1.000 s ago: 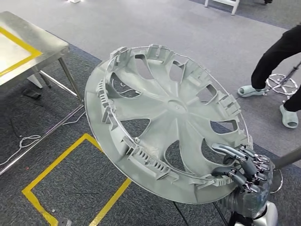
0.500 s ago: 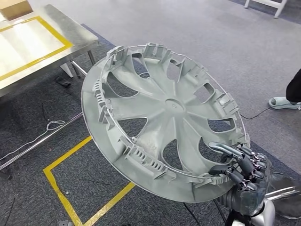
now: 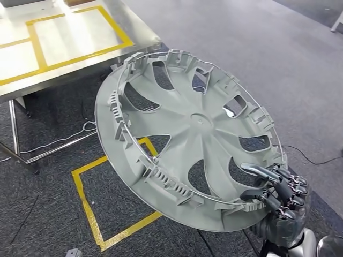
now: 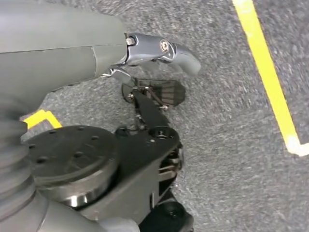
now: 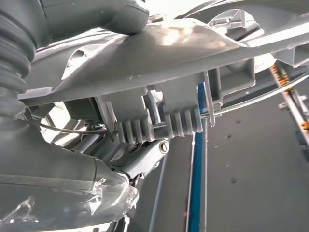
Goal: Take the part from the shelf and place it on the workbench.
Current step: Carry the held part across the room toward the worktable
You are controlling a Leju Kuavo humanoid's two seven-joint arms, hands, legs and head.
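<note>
From the head view I have the part [image 3: 190, 134], a big grey spoked wheel cover, carried tilted in the air above the carpet, its far rim just reaching the near edge of the steel tabletop [image 3: 73, 48] with its yellow-taped rectangles. My right robot hand [image 3: 279, 195] grips it at the near rim, dark fingers [image 3: 262, 172] hooked over the ribbed edge. I judge it light and fairly stiff plastic, but broad and held at one edge only, so it will lever and may flex or slip; the clips look breakable. The left wrist view looks down at carpet and a yellow floor line [image 4: 268, 77]; the left robot hand [image 4: 160, 48] holds nothing, though I cannot tell how its fingers lie. The right wrist view shows the thumb [image 5: 94, 17] pressed on the part's skin, the ribbed rim clamped beneath it.
</note>
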